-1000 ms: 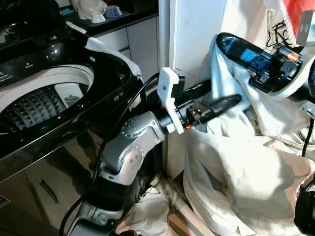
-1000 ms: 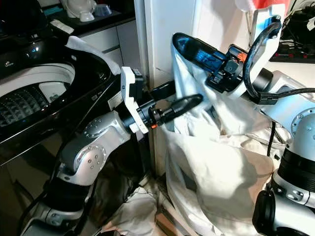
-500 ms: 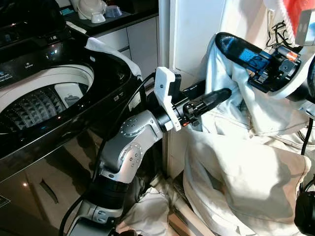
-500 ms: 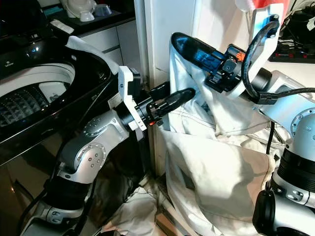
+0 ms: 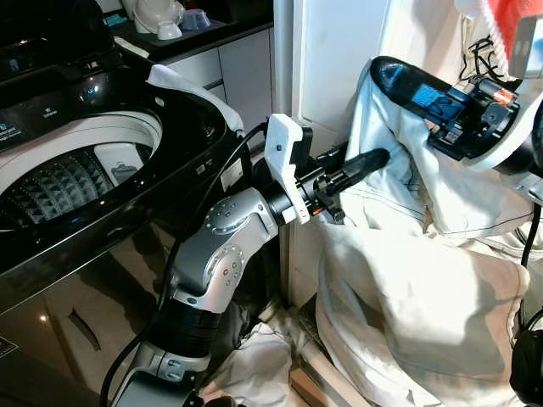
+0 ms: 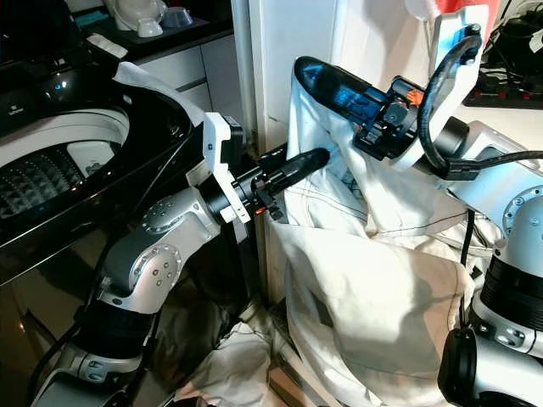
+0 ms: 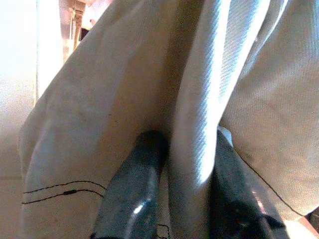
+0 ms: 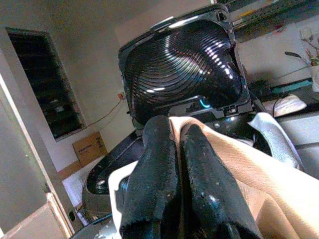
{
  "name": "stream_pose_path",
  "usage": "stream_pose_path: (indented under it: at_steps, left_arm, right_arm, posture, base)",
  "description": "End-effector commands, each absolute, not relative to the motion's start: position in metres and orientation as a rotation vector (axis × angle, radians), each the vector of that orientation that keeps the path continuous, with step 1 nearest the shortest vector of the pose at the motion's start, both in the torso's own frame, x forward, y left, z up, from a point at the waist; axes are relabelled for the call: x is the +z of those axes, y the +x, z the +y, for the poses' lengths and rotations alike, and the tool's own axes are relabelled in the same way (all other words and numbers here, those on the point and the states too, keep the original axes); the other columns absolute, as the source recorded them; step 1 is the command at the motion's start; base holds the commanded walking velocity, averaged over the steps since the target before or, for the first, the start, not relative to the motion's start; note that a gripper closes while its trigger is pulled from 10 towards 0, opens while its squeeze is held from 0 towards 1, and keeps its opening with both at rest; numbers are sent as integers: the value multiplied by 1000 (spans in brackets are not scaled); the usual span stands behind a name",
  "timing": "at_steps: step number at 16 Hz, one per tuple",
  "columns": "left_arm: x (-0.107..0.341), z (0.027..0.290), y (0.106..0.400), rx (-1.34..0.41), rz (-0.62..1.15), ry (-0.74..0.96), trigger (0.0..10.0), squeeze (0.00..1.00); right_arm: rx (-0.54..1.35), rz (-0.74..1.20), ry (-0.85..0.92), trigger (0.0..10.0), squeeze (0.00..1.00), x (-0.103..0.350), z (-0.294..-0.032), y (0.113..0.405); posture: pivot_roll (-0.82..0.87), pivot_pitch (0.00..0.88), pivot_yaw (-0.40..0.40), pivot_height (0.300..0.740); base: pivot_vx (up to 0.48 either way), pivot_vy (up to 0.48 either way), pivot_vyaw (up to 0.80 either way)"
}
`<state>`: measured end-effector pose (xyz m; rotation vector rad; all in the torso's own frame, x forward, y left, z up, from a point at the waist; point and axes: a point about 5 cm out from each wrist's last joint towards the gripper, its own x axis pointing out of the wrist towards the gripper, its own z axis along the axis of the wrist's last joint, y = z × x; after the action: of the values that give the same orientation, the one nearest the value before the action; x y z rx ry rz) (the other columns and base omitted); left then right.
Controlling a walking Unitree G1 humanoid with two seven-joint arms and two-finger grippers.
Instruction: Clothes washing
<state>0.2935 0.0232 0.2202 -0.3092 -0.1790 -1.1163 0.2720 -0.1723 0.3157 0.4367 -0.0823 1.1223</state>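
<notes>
A large cream garment (image 5: pixel 424 288) hangs beside the black top-loading washer (image 5: pixel 195 127), whose lid is up and whose drum (image 5: pixel 76 174) is open. My right gripper (image 5: pixel 382 72) is raised at the upper right, shut on the garment's top edge; in the right wrist view its fingers (image 8: pixel 164 164) pinch tan cloth with the washer's lid behind. My left gripper (image 5: pixel 373 163) reaches across from the washer side into the hanging cloth. In the left wrist view a fold of the garment (image 7: pixel 199 99) fills the gap between its two fingers (image 7: pixel 144 164).
A white cloth (image 5: pixel 182 85) lies over the washer's back right corner. More pale laundry (image 5: pixel 254 356) is heaped on the floor by the white door post (image 5: pixel 288 68). A dark counter (image 5: pixel 212 34) with bowls stands behind the washer.
My left gripper has drawn back toward the washer and tilted upward, with cloth between its fingers. The garment bulges about as wide at the right as before. The right gripper has stayed put.
</notes>
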Motion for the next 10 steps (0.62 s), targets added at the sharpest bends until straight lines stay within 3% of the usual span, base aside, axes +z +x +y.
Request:
stream_pose_path:
  at_steps: [1,2,3,4,5,8,9,10]
  left_arm:
    - [215,26,298,-1086,-150,-286,0,0]
    - [216,27,299,-1082,-151,-288,0,0]
    - [217,31,302,-1055,-162,-290,0,0]
    - [220,36,307,-1020,-178,-283,0,0]
    - [225,46,315,-966,-204,-272,0,0]
    - [251,79,335,-832,-293,-184,0,0]
    - [273,102,345,-755,-348,-110,0,0]
    - [295,126,353,-671,-404,-37,0,0]
  right_arm:
    - [1166,-152,395,0,0,329,-168,263]
    - [1162,-151,394,0,0,329,-168,264]
    - [1156,-158,394,3608,0,330,-169,264]
    - [1132,-165,402,10000,851,330,-171,265]
    - [1104,-186,450,10000,1000,333,-176,269]
    - [1067,-218,418,10000,1000,339,-184,269]
    - [1067,-222,375,10000,0,339,-186,266]
    - [1071,-229,336,10000,0,339,-187,262]
  posture:
    - [-21,0,66,740]
    - [-21,0,66,740]
    - [-21,0,67,740]
    - [-21,0,69,740]
    - [-19,0,68,740]
    - [-11,0,63,740]
    - [-7,0,61,740]
    - [-7,0,61,740]
  base:
    - [0,0,0]
    - [0,0,0]
    - [0,0,0]
    - [0,0,0]
    - [0,0,0]
    - [0,0,0]
    - [0,0,0]
    - [0,0,0]
